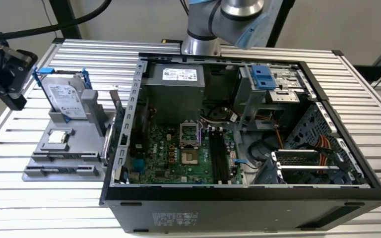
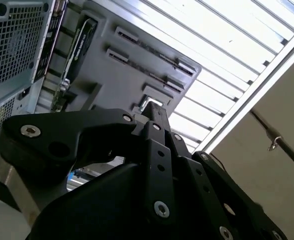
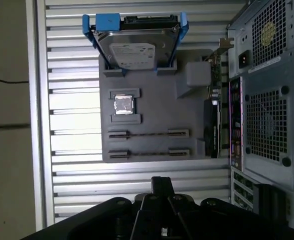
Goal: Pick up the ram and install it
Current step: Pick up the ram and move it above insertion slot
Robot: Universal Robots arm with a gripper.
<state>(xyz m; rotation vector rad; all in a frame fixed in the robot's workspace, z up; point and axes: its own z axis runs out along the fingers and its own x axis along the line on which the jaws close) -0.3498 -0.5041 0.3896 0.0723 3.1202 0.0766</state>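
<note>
Two ram sticks stand on edge in the clips of a grey holder tray, one behind the other; the second ram stick is nearer my fingers. In the second wrist view they show as dark strips. My gripper hangs above the table at the exterior view's left, apart from the tray and high over it. In both wrist views its black fingers meet with nothing between them. The open computer case lies beside the tray, and its black memory slots run along the motherboard.
On the tray also stand a silver hard drive in a blue frame, a small square processor chip and an upright expansion card. The case wall rises right next to the tray. The ribbed metal table extends around both.
</note>
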